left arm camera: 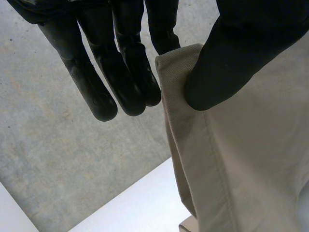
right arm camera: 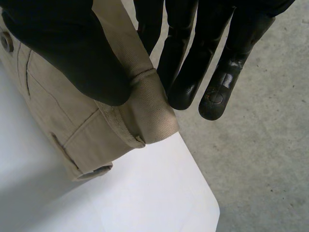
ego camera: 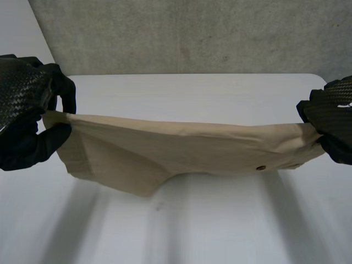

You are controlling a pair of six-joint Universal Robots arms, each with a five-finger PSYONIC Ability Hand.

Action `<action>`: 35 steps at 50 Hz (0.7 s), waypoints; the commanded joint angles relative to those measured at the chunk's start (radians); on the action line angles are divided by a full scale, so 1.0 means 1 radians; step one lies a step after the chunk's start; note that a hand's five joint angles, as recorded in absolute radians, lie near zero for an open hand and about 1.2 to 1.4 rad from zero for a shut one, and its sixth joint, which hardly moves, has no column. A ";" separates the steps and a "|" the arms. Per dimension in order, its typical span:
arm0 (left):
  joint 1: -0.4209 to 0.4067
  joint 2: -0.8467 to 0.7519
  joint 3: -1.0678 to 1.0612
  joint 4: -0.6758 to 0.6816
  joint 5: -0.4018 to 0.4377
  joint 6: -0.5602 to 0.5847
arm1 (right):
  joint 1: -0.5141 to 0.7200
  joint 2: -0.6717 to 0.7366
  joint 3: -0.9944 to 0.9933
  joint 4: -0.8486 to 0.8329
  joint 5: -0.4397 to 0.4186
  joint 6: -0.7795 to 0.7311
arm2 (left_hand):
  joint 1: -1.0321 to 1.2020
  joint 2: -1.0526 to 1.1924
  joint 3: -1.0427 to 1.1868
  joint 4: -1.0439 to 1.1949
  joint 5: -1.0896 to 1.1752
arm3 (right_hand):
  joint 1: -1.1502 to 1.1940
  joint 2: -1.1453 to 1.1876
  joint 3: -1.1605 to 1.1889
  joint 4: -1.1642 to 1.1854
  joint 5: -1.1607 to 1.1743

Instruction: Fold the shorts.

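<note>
Tan shorts [ego camera: 181,151] hang stretched in the air between my two hands, above the white table [ego camera: 220,225]. My left hand [ego camera: 27,118] pinches the left end: in the left wrist view its thumb [left arm camera: 231,53] presses the hem [left arm camera: 178,87] against the fingers [left arm camera: 120,72]. At the other end my right hand [ego camera: 333,118] holds the waistband, thumb [right arm camera: 77,53] on the cloth and fingers [right arm camera: 193,63] behind it. The waistband corner [right arm camera: 149,111] shows a belt loop, and a button [ego camera: 262,167] sits near that end. The lower edge of the shorts sags toward the table.
A grey concrete wall [ego camera: 192,33] stands behind the table's far edge. The table's rounded far right corner [right arm camera: 207,208] lies below my right hand, with grey floor [right arm camera: 260,159] beyond it.
</note>
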 commanded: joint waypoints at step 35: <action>0.010 -0.964 0.298 0.344 0.041 0.010 | 0.105 0.767 -0.264 -0.103 0.120 -0.067 | 0.278 0.199 0.205 0.202 0.259 | 0.436 0.219 0.205 0.204 0.234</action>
